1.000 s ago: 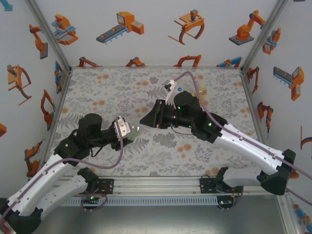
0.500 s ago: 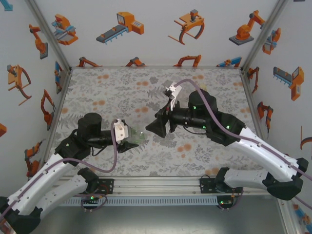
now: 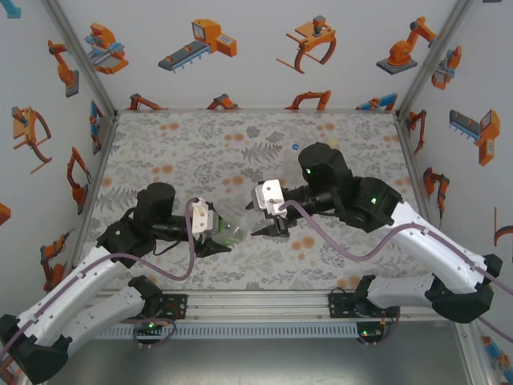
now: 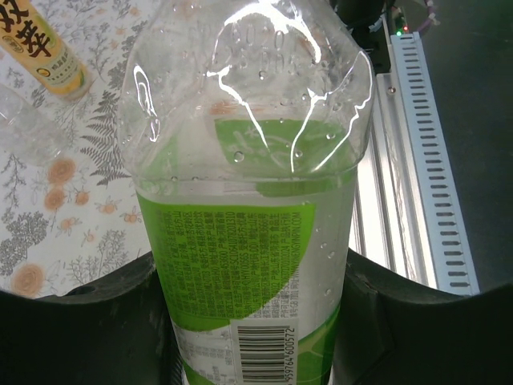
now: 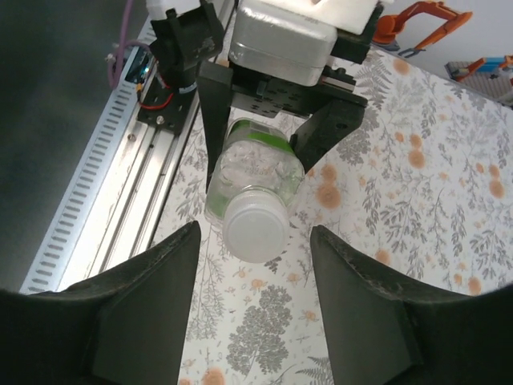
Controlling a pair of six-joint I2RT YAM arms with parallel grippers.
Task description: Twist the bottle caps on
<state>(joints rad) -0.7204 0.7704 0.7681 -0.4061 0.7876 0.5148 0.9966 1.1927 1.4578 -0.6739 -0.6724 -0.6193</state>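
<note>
Here the left gripper (image 3: pixel 222 234) is clamped on the green-tinted bottle (image 4: pixel 248 241). Its two dark fingers (image 4: pixel 80 329) press the labelled body from either side and carry it on its side, off the table (image 3: pixel 176 144). A white cap (image 5: pixel 255 231) sits on the bottle's neck, which points toward the right arm; how far it is threaded on I cannot tell.

The right gripper (image 5: pixel 253 241) faces that cap end-on. Its jaws stand apart, one finger (image 5: pixel 152 305) on each side of the cap with a gap showing on both sides, and they grasp nothing.

Outward from the green-tinted bottle, in the left wrist view, a yellow-orange bottle (image 4: pixel 44 44) with a printed label stands on the floral tabletop past the bottle's shoulder. A colourless bottle (image 4: pixel 24 128) is just beside it, closer to the green one. Both are well apart from the held bottle and from both grippers. On the bottle's other side runs the slotted aluminium rail (image 4: pixel 409 160) at the table's near edge. Nothing lies between the cap and the right gripper's fingers; only patterned tabletop shows under them.
</note>
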